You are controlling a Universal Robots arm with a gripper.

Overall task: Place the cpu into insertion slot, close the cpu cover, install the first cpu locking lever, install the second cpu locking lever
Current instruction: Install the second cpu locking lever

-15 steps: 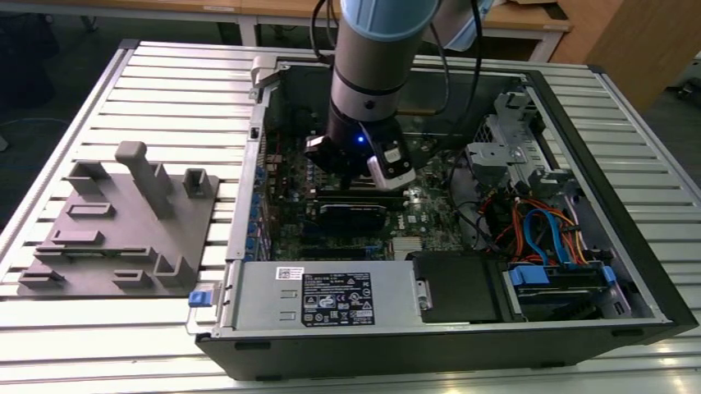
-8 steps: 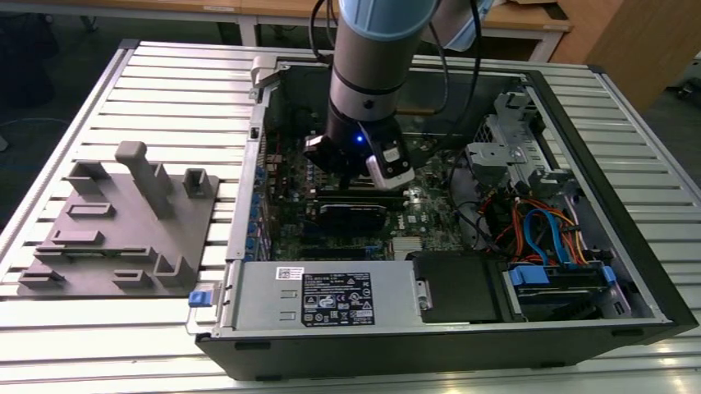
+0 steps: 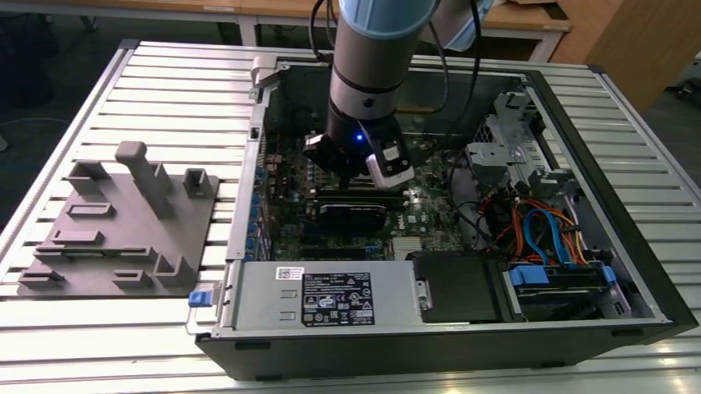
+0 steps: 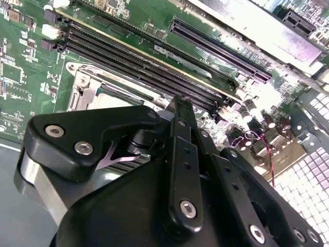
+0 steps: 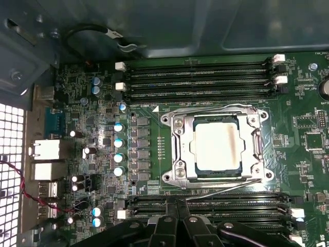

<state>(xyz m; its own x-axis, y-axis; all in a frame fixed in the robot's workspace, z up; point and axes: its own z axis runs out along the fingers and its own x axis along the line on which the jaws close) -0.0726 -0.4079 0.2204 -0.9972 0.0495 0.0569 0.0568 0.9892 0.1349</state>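
Note:
In the first wrist view the cpu (image 5: 218,146) lies flat in the insertion slot (image 5: 263,117) on the green board. The cpu cover (image 5: 181,149) is down around it, with the chip's silver top showing through the cut-out. One thin wire lever (image 5: 216,106) runs flat along one side of the socket. The other lever (image 5: 226,189) slants away from the opposite side, and its free end reaches my gripper (image 5: 178,203). The black fingers are pressed together. In the second wrist view the gripper (image 4: 180,103) hangs just past the socket frame (image 4: 85,90). In the exterior view the gripper (image 3: 353,182) is inside the computer case.
Long black memory slots (image 5: 200,77) flank the socket on both sides, the nearer set (image 5: 231,208) right by the fingers. Capacitors (image 5: 118,149) stand beside it. The power supply (image 3: 328,300), a cable bundle (image 3: 537,230) and the case walls (image 3: 246,180) hem the arm in. A grey fixture (image 3: 121,222) sits outside.

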